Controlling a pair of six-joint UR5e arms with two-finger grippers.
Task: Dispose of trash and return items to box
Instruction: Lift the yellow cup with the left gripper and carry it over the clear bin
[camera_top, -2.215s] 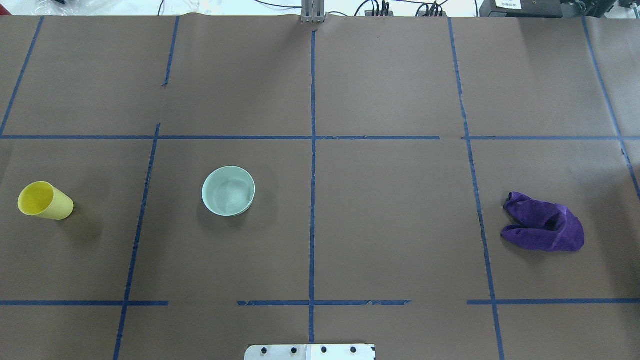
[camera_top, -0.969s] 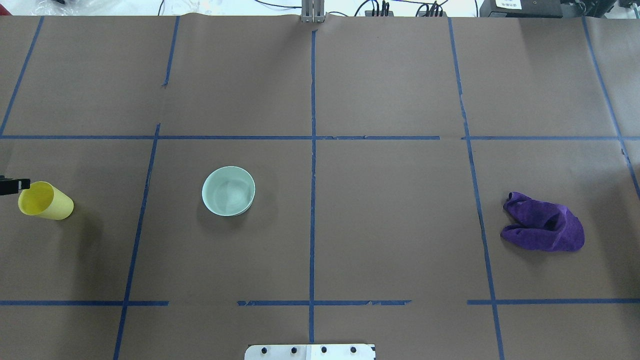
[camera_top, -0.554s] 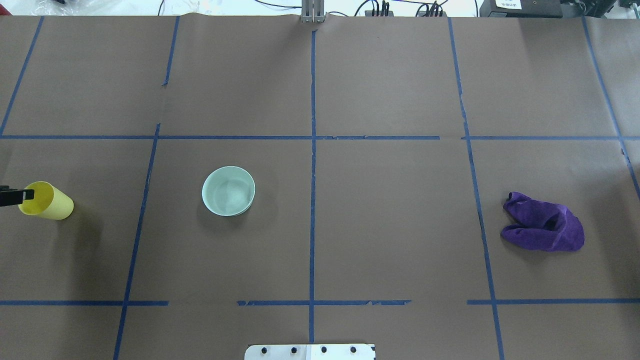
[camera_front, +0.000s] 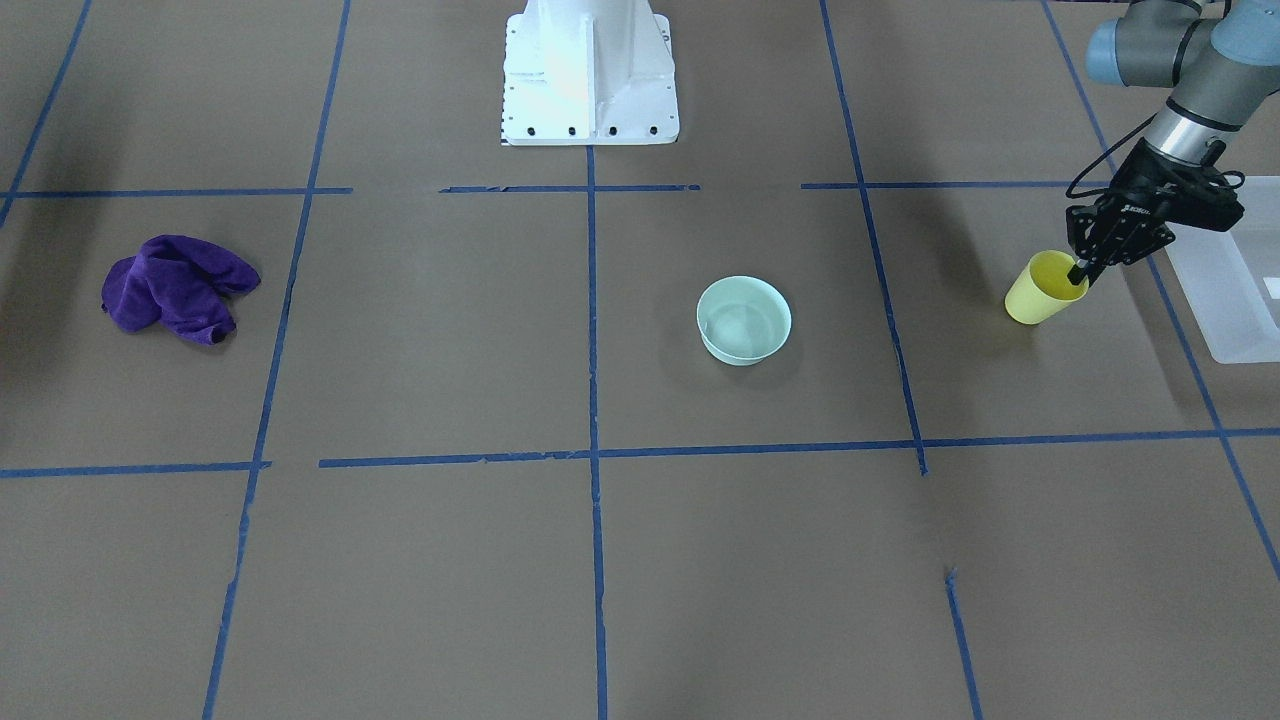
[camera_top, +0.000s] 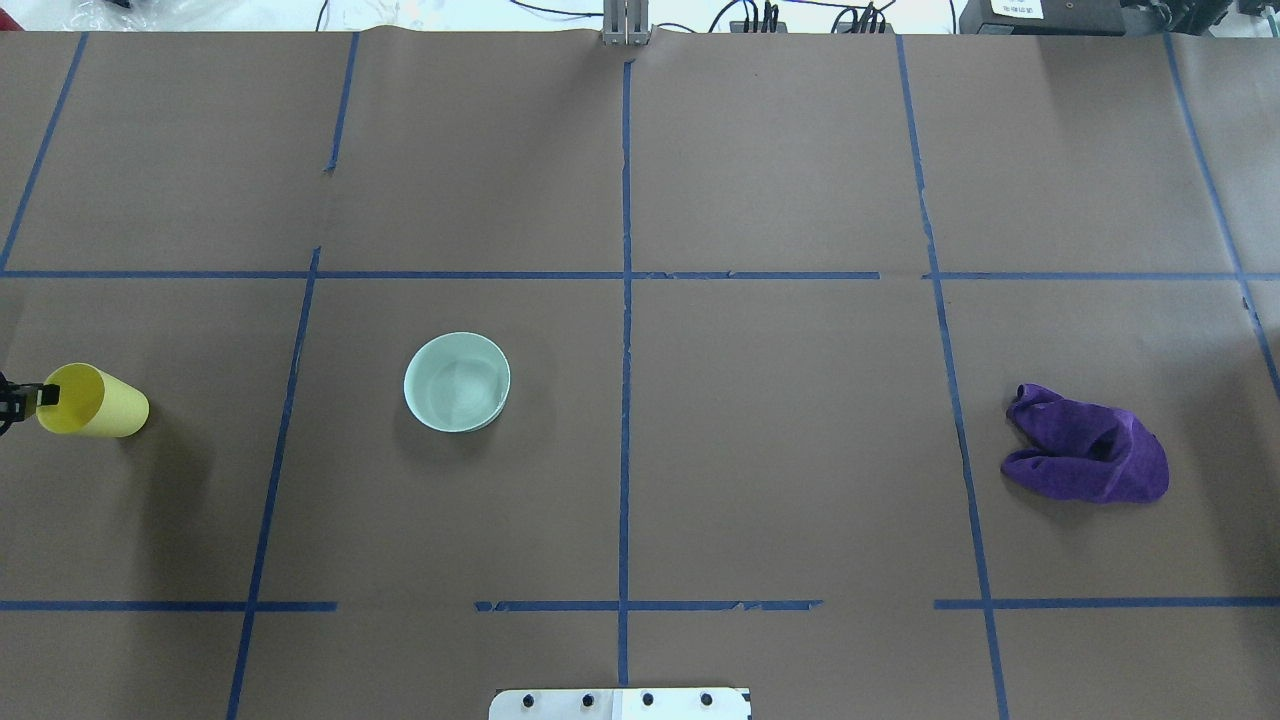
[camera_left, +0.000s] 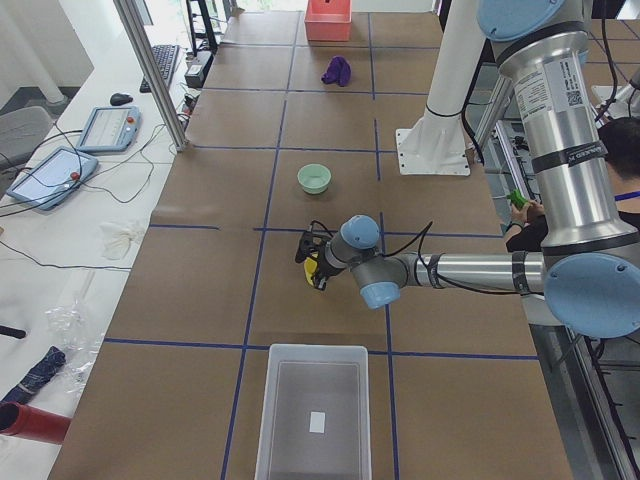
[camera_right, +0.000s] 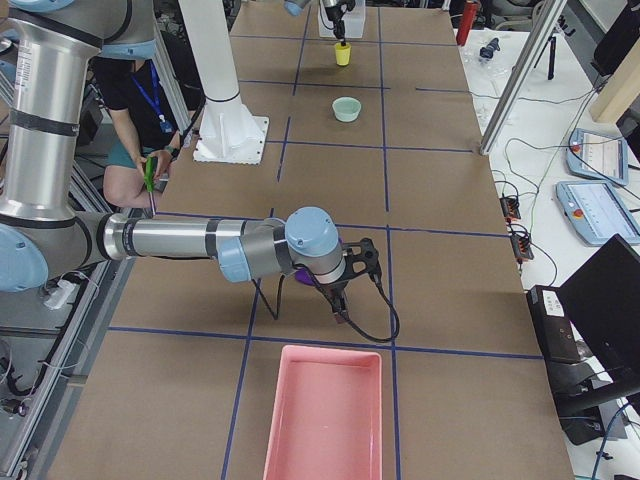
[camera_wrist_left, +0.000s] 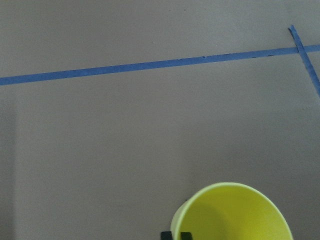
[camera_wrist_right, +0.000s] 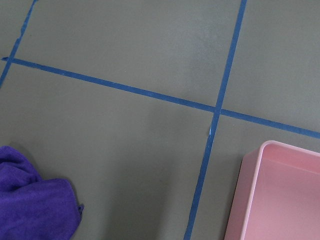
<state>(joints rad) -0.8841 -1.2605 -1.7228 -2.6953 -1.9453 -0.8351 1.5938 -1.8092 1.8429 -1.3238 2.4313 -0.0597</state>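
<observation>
The yellow cup (camera_front: 1035, 300) stands on the table at the right side of the front-facing view, just left of the frosted white box (camera_front: 1225, 290). The left gripper (camera_front: 1080, 272) is at the cup's rim, with one finger dipped inside. I cannot tell if it is squeezing the cup. The mint-green bowl (camera_front: 744, 320) sits near the middle, well apart from the cup. The right gripper (camera_right: 343, 312) hangs by the purple cloth (camera_front: 175, 288), near the pink tray (camera_right: 325, 415). I cannot tell if it is open.

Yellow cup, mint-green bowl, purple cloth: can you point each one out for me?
yellow cup (camera_front: 1028, 303), front-facing view, on its outer side wall
mint-green bowl (camera_top: 457, 388), overhead view, on its inside bottom
purple cloth (camera_top: 1095, 452), overhead view, on the bundle's middle
</observation>
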